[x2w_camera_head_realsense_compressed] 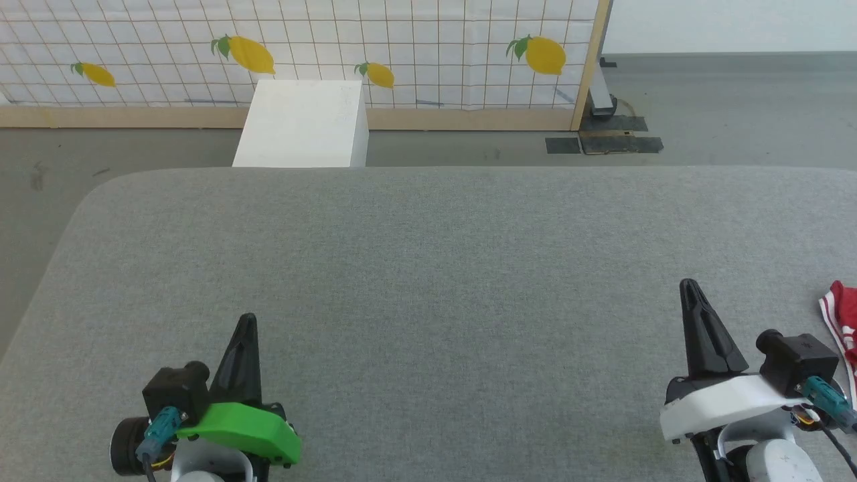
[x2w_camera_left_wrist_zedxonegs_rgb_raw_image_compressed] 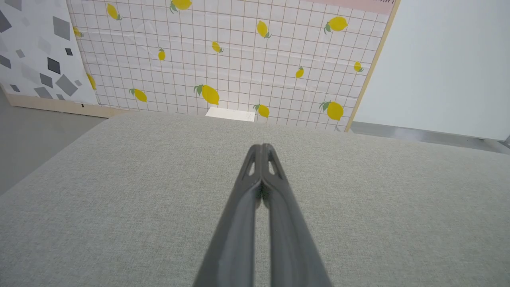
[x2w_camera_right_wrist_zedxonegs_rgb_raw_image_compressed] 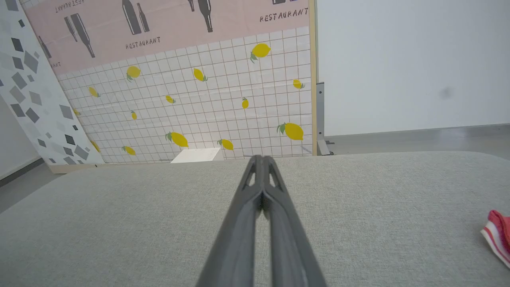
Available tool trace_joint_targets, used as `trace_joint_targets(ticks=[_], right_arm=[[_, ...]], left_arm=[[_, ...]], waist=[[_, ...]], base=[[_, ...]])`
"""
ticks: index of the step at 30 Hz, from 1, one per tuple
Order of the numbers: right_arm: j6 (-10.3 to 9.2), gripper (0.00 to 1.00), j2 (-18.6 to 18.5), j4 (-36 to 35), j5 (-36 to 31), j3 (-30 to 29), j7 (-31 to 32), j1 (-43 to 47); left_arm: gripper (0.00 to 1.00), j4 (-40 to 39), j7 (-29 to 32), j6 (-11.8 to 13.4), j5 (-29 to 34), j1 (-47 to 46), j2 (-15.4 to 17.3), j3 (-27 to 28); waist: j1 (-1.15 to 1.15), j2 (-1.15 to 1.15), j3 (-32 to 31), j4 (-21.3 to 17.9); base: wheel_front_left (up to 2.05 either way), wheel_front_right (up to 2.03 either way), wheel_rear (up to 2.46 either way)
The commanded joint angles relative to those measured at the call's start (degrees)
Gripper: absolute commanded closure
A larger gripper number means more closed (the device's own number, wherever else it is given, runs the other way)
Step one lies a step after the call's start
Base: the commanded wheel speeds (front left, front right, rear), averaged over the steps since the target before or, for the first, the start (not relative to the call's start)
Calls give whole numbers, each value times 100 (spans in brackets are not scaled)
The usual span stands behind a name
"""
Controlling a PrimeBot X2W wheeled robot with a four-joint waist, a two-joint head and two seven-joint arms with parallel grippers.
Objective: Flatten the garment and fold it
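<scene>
At near left the left gripper [x2w_camera_head_realsense_compressed: 246,320] hovers pinched shut and empty over the grey table [x2w_camera_head_realsense_compressed: 428,241], the right gripper [x2w_camera_head_realsense_compressed: 689,286] likewise at near right, seemingly parked before reaching the garment [x2w_camera_head_realsense_compressed: 845,321] lying further right.

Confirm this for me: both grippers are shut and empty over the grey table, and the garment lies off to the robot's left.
The side is wrong. The left gripper and right gripper are shut and empty over the table, but the garment lies off to the robot's right, beyond the right gripper, as the head view shows.
</scene>
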Motion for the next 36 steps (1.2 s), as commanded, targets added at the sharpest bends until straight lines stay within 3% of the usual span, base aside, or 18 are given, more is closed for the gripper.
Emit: trace_joint_targets(ticks=[1, 36], right_arm=[[-2, 100, 0, -57, -59, 15, 38, 75], [-4, 100, 0, -364, -434, 96, 442, 161]], left_arm=[[100, -34, 26, -1, 92, 15, -45, 26], [100, -269, 432, -1, 620, 32, -176, 176]], waist=[[0, 0, -1, -3], [0, 0, -32, -88]], base=[[0, 0, 0], [0, 0, 0]])
